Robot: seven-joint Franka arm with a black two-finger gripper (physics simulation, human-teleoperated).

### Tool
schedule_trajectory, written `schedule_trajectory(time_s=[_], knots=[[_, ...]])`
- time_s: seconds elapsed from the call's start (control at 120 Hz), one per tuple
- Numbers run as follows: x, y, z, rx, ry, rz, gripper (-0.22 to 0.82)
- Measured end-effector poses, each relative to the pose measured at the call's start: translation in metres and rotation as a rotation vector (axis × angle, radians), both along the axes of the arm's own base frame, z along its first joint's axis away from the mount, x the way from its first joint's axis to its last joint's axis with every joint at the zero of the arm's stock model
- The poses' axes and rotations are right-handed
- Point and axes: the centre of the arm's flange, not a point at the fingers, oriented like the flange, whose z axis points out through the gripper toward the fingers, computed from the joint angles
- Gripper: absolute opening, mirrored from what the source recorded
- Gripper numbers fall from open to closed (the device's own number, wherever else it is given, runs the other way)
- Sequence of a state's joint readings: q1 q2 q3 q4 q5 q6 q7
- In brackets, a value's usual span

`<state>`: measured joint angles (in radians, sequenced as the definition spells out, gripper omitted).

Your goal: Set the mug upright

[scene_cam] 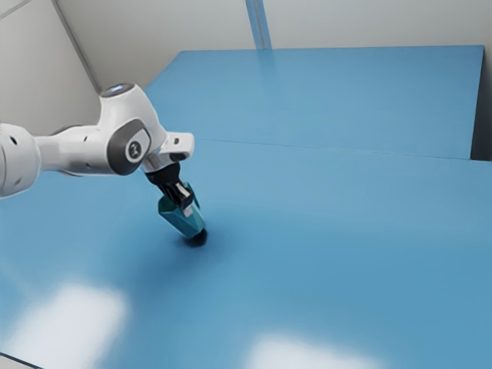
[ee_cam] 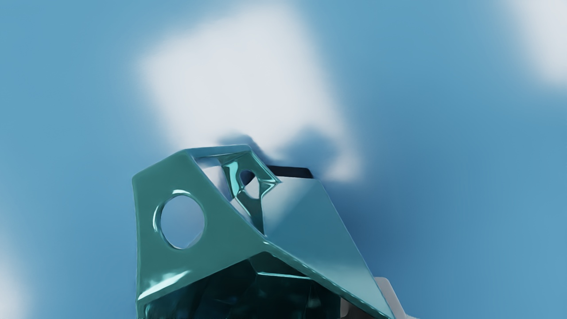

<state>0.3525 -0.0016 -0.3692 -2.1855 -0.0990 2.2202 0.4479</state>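
Mug (scene_cam: pixel 180 224), teal, glossy, many flat faces; looked hard and stiff, probably light to middling weight, maybe slick on the smooth faces, and could chip if dropped. Best hold was likely the wall by the rim (ee_cam: pixel 310 271), taken square across, as a grip on an angled face might have let it twist; the pierced side piece (ee_cam: pixel 230 239), probably the handle, looked awkward to take. Mug was right at the pincer (scene_cam: pixel 187 207), the pincer's end overlapping its upper part in the exterior view, the mug's body running on below the pincer toward the table (scene_cam: pixel 346 246). It sat tilted, not upright, mouth turned up toward the pincer's base. Dark patch (scene_cam: pixel 197 238) just below the pincer and mug, likely shadow; table contact unclear. Couldn't tell whether the pincer was apart, together or clamped on the mug.
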Motion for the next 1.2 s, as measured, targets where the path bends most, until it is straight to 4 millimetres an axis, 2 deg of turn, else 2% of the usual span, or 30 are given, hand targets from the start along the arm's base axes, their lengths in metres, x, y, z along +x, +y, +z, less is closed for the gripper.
schedule_trajectory(time_s=[0.333,0.542,0.625,0.725,0.8,0.867,0.992,1.117,1.2], knots=[[-0.006,-0.041,-0.020,0.005,0.008,0.009,-0.18],[-0.008,-0.039,-0.022,0.012,0.005,0.040,0.26],[-0.008,-0.033,-0.020,0.014,0.000,0.061,0.37],[-0.008,-0.025,-0.016,0.016,-0.008,0.087,0.46],[-0.009,-0.017,0.002,0.028,-0.037,0.110,0.50],[-0.009,-0.014,0.027,0.040,-0.068,0.122,0.53],[0.002,-0.017,0.075,0.039,-0.109,0.125,0.56],[0.018,-0.014,0.139,0.029,-0.147,0.138,0.58],[0.025,-0.015,0.173,0.022,-0.145,0.141,0.59]])
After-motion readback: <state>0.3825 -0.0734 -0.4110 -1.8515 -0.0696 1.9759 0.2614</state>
